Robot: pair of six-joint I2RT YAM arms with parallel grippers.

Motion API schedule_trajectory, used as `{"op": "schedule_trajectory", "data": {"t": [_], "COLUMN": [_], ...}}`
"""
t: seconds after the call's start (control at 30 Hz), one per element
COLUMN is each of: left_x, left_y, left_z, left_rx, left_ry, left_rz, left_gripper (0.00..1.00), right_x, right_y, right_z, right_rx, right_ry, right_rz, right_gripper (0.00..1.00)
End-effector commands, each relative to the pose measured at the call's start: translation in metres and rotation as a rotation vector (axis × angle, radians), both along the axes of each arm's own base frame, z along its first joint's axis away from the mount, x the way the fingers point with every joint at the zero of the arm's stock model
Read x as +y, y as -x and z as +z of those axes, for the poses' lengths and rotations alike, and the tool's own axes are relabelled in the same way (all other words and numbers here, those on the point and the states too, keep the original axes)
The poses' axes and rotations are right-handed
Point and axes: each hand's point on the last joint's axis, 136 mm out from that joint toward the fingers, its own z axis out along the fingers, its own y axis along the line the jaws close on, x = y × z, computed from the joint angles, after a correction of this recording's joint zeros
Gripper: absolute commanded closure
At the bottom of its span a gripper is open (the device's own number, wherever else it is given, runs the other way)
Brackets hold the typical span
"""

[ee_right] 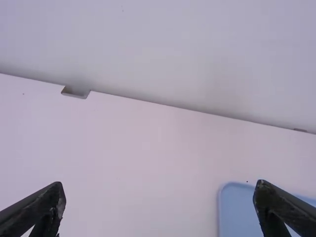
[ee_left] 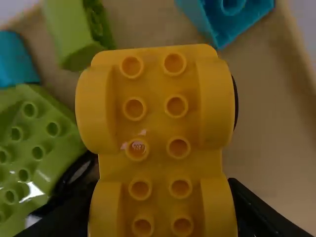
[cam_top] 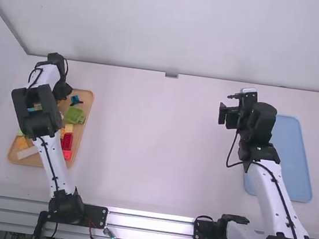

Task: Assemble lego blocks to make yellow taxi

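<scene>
In the high view, my left gripper (cam_top: pixel 70 98) is over the far part of the wooden tray (cam_top: pixel 82 120) at the left. In the left wrist view, a long yellow block with rounded fender shapes and rows of studs (ee_left: pixel 157 123) lies between the fingers of my left gripper (ee_left: pixel 160 205), which is shut on it. The block hides much of the tray beneath. My right gripper (cam_top: pixel 229 112) is above the table beside the blue tray; in the right wrist view, this gripper (ee_right: pixel 160 205) stands open with nothing between its fingers.
The wooden tray also holds a green block (cam_top: pixel 74 115), a red block (cam_top: pixel 67 141), a blue piece (cam_top: pixel 75 99), a pale block (cam_top: pixel 27 153) and some orange-yellow pieces. A flat blue tray (cam_top: pixel 293 165) lies on the table's right side. A wall borders the table's far edge.
</scene>
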Motion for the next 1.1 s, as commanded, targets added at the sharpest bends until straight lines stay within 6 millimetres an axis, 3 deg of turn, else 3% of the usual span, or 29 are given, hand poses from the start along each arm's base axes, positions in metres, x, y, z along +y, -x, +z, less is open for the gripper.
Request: {"op": "schedule_trajectory", "data": {"t": [0.0, 0.17, 0.23, 0.27, 0.37, 0.47, 0.5, 0.53, 0.57, 0.63, 0.67, 0.8, 0.87, 0.9, 1.07], "left_x": [0.011, -0.007, -0.026, -0.03, -0.071, -0.105, -0.114, -0.148, -0.156, -0.222, -0.27, -0.366, -0.409, -0.412, -0.461], "left_y": [-0.01, -0.015, -0.021, -0.021, -0.021, -0.02, -0.021, -0.027, -0.028, -0.031, -0.023, 0.023, 0.067, 0.07, 0.119], "left_z": [0.056, 0.112, 0.136, 0.139, 0.163, 0.17, 0.169, 0.167, 0.165, 0.15, 0.137, 0.104, 0.079, 0.078, 0.038], "left_rx": [-0.073, -0.119, -0.142, -0.145, -0.184, -0.213, -0.215, -0.212, -0.209, -0.19, -0.192, -0.19, -0.136, -0.132, -0.02], "left_ry": [-0.103, -0.167, -0.191, -0.193, -0.257, -0.319, -0.328, -0.346, -0.346, -0.312, -0.264, -0.133, -0.054, -0.05, -0.019], "left_rz": [0.025, -0.047, -0.125, -0.135, -0.228, -0.333, -0.378, -0.598, -0.655, -1.083, -1.366, -1.958, -2.29, -2.308, -2.657], "left_gripper": [0.67, 0.73, 0.95, 0.98, 0.98, 0.98, 0.97, 0.96, 0.95, 0.94, 0.92, 0.98, 0.98, 0.98, 0.99], "right_x": [0.006, 0.009, 0.011, 0.012, 0.022, 0.027, 0.028, 0.032, 0.033, 0.035, 0.037, 0.035, 0.035, 0.035, 0.042], "right_y": [-0.005, -0.005, -0.004, -0.004, -0.002, -0.001, -0.001, 0.0, 0.0, 0.002, 0.004, 0.009, 0.017, 0.018, 0.043], "right_z": [0.015, 0.016, 0.015, 0.015, 0.013, 0.013, 0.013, 0.013, 0.014, 0.017, 0.02, 0.029, 0.036, 0.037, 0.056], "right_rx": [-0.03, -0.03, -0.026, -0.025, -0.018, -0.026, -0.028, -0.033, -0.036, -0.043, -0.05, -0.069, -0.076, -0.075, -0.102], "right_ry": [-0.016, -0.024, -0.024, -0.023, -0.018, 0.018, 0.027, 0.049, 0.053, 0.057, 0.057, 0.047, 0.046, 0.046, 0.024], "right_rz": [0.022, 0.041, 0.046, 0.046, 0.072, 0.102, 0.109, 0.129, 0.133, 0.142, 0.146, 0.139, 0.14, 0.14, 0.193], "right_gripper": [0.01, 0.01, 0.01, 0.01, 0.01, 0.01, 0.01, 0.01, 0.01, 0.01, 0.01, 0.01, 0.01, 0.01, 0.01]}}
